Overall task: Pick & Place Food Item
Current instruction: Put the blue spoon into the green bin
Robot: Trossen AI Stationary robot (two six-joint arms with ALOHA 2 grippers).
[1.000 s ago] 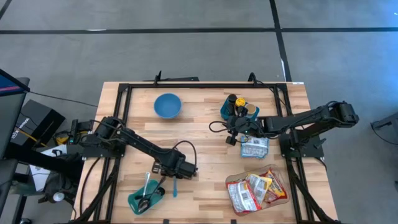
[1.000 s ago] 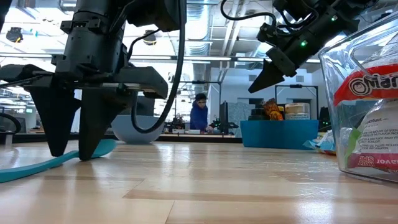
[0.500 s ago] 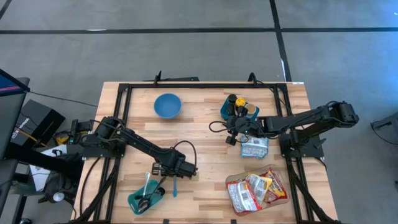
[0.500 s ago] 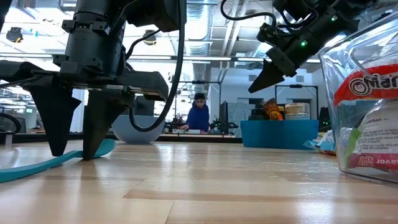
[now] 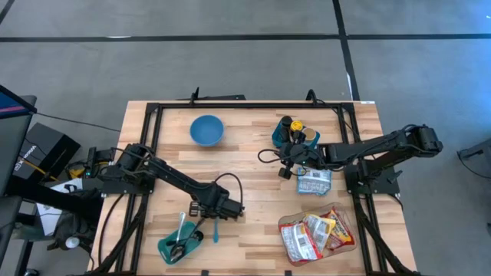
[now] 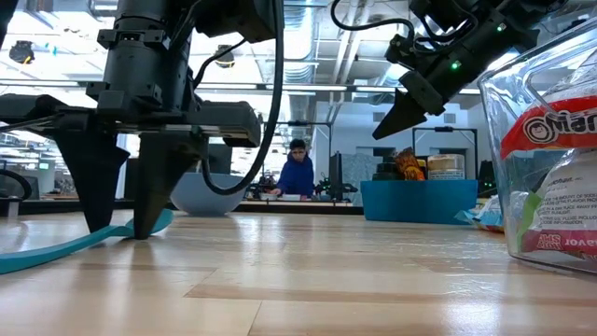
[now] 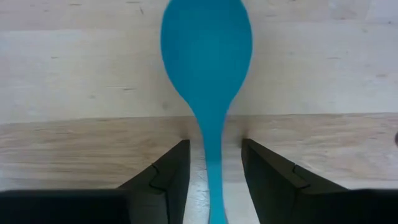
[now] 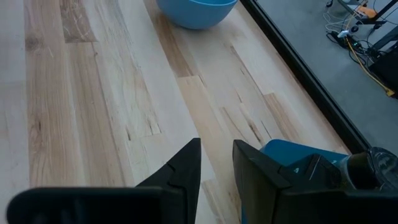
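A teal spoon [image 7: 207, 56] lies flat on the wooden table, bowl end away from my left wrist; it also shows in the high view [image 5: 215, 228]. My left gripper [image 7: 215, 163] is open and down at table level. Its fingers stand on either side of the spoon's handle [image 7: 214, 180] with a small gap on each side. In the low view my left gripper [image 6: 123, 224] has its tips at the tabletop. My right gripper [image 8: 216, 163] is open by a narrow gap, empty, and raised above the table [image 6: 387, 123] beside a teal container [image 5: 298, 136].
A teal bin of utensils [image 5: 179, 247] stands near the front edge, left of the spoon. A blue bowl [image 5: 206, 129] is at the far left. A food packet [image 5: 314, 182] lies right of centre. A clear tub of packets [image 5: 317, 234] stands at the front right.
My left gripper has shifted a little toward the table's right edge, staying down at the spoon. The spoon lies where it was.
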